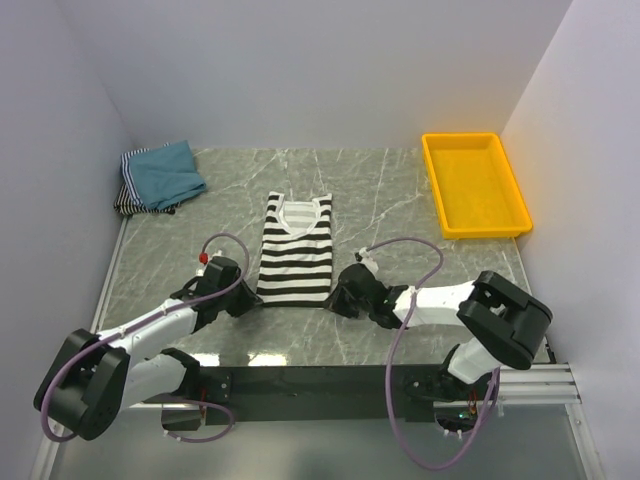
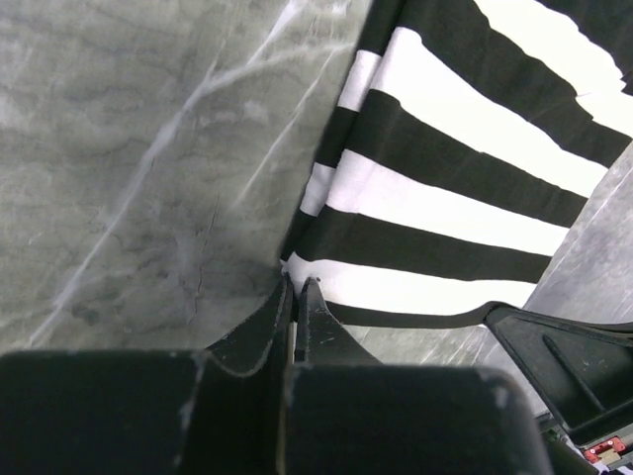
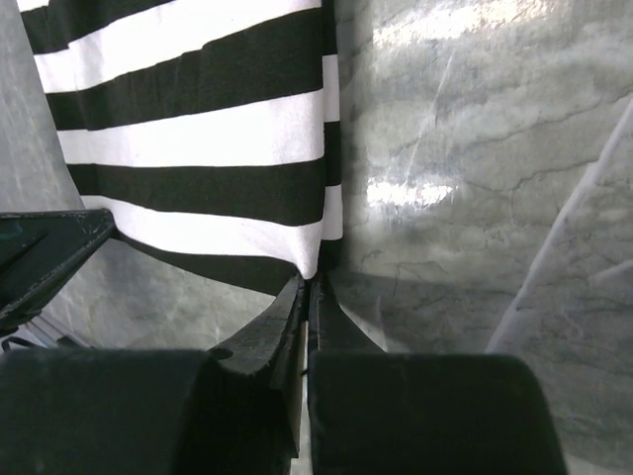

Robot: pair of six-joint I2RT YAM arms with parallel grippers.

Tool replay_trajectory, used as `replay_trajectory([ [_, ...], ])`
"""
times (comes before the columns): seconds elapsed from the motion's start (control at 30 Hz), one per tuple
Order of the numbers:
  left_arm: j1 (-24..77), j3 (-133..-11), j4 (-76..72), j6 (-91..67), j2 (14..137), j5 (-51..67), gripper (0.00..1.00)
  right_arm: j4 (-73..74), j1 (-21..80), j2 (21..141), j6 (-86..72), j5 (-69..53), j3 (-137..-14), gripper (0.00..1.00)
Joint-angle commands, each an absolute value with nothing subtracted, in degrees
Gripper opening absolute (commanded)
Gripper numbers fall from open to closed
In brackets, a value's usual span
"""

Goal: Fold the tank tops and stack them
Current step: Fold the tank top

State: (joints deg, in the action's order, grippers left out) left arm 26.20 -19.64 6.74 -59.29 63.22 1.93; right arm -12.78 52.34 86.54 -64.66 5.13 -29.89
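Marble table (image 1: 400, 200): left fingers (image 2: 289, 300), right fingers (image 3: 302, 295) pinch striped top's (image 1: 297, 255) hem.

**Surfaces as I see them from my station.** The black-and-white striped tank top (image 1: 297, 255) is soft, matt cloth, mostly smooth with slight ripples at its edge. The teal-blue tank top (image 1: 170, 172) is also matt cloth, but rumpled. The table (image 1: 400, 190) has a grey-green marble-veined top, polished enough to throw glare. The tray (image 1: 474, 185) is smooth yellow plastic with a faint sheen. The left gripper (image 2: 297, 289) and right gripper (image 3: 309, 289) look like matt black plastic, lightly scuffed.
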Motion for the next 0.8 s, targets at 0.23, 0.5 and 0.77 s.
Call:
replay_trajectory([
  [0.23, 33.0, -16.5, 26.6, -69.2, 50.8, 1.4, 0.01, -0.4, 61.4, 78.8, -59.0, 9.8, -32.3, 0.0],
  [0.5, 44.2, -18.4, 39.6, -78.3, 33.2, -3.3, 0.01, 10.5, 74.8, 68.5, -60.9, 17.2, -32.8, 0.0],
  [0.77, 45.4, -29.5, 46.5, -75.6, 26.5, -9.4, 0.01, 22.6, 79.9, 59.7, -62.0, 22.8, -40.1, 0.0],
])
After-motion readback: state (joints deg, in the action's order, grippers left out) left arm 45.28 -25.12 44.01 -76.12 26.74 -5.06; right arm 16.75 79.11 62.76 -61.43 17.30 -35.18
